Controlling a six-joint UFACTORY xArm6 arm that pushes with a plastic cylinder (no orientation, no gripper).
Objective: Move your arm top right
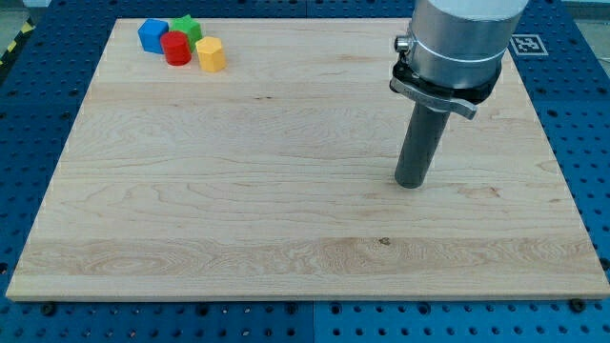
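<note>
My dark rod comes down from the silver arm body at the view's top right, and my tip [410,183] rests on the wooden board [286,219] right of centre. Several small blocks sit tightly together in the board's top left corner: a blue block [152,35], a red cylinder [175,48], a green block [190,28] and a yellow block [211,54]. My tip is far to the right of and below this cluster, touching none of the blocks.
The board lies on a blue perforated table [38,114]. A black-and-white marker tag [527,44] sits just off the board's top right corner, beside the arm body. A yellow-black striped strip [13,46] runs at the view's top left.
</note>
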